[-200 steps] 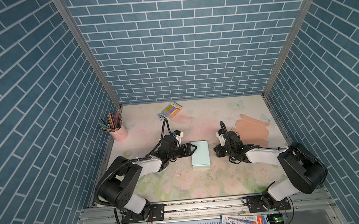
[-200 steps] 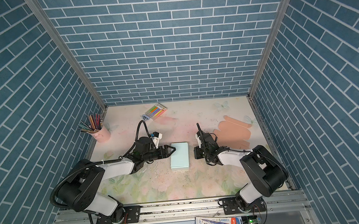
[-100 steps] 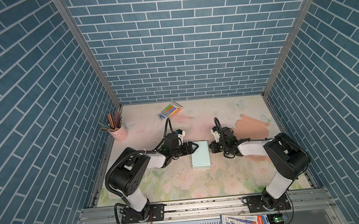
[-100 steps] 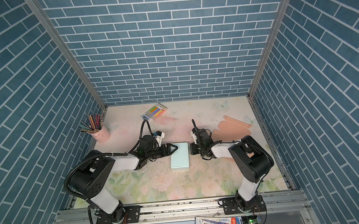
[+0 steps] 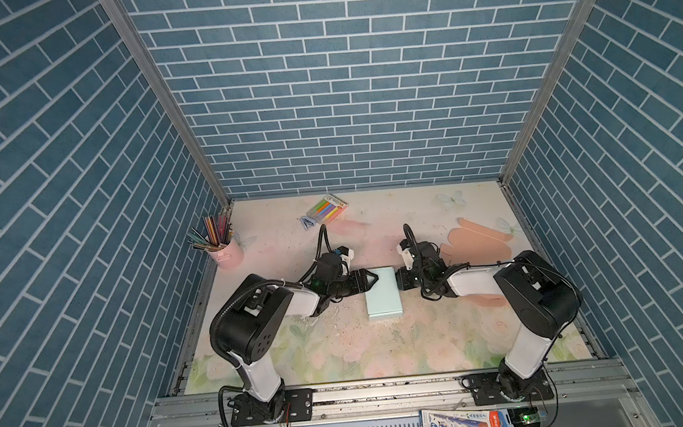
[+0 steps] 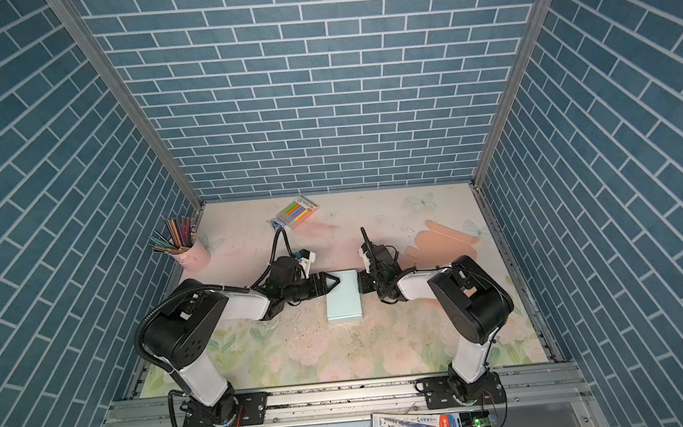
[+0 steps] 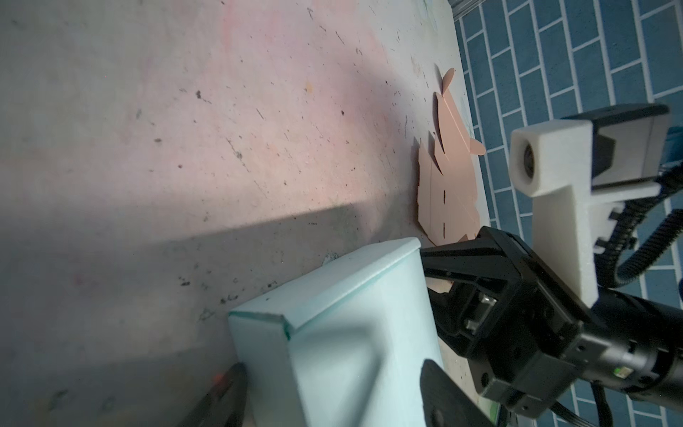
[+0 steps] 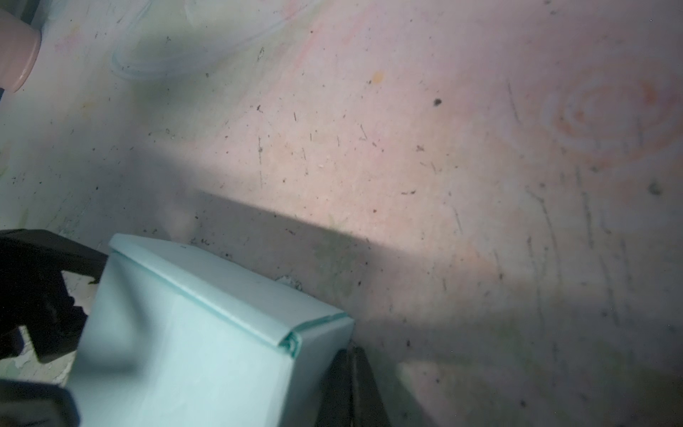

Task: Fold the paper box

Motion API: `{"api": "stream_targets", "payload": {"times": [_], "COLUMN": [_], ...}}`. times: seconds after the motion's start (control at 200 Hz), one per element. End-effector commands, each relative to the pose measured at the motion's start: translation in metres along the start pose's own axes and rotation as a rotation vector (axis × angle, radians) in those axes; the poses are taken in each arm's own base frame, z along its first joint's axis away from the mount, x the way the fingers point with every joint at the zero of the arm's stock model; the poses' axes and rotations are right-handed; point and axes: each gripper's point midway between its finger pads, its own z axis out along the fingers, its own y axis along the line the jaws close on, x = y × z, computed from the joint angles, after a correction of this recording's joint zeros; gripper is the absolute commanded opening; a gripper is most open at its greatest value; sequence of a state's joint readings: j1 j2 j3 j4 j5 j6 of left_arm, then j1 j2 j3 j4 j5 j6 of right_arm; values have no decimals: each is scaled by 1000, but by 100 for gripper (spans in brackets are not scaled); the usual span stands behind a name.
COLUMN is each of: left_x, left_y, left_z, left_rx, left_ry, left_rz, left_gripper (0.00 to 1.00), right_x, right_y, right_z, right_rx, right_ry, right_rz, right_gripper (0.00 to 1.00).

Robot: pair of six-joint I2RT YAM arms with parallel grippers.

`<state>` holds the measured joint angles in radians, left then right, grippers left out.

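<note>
Box (image 5: 384, 296): mint, lies flat mid-table (image 5: 342, 348) between the two grippers, its long side running front to back.
Left gripper (image 5: 372, 281): at the box's far left corner, with its fingers spread wide and that corner between them. No clamp on the box is evident.
Right gripper (image 5: 397, 280): fingers closed together and holding nothing, tips against the box's right side near its far end.
Done: the walls are formed and both ends look closed. The far flap (image 8: 229, 281) sits tucked in, as both wrist views show.
Left: a slight gape at one corner of that flap probably wants pressing flush, and then both arms can draw clear.
Unclear: a peach blank (image 5: 475, 241) lies unfolded behind the right arm. Whether it belongs to the task cannot be told.
</note>
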<state>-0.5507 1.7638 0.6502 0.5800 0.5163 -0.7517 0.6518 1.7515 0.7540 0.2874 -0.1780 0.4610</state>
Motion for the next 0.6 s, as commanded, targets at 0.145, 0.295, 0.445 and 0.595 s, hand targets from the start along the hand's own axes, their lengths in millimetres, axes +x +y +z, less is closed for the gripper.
{"api": "stream_targets", "payload": {"times": [0.145,0.295,0.445,0.595], "left_x": [2,4,15,35], "left_y": [-28,-12,4,-2], "left_z": [4,-12,-28,-37], "left_rx": [102,50,-10,5], "left_ry": [24,19,21,40], "left_rz": [48,61,56,55], "left_gripper": [74,81,89,89], "right_x": [20,28,40,52], "right_y": [35,9,-6,-5], "right_z": [-9,-23,-37,-49], "right_rx": [-142,-88,-42,-48], "right_ry": [48,40,37,37], "right_rz": [0,29,49,65], "right_gripper": [6,6,8,8]}}
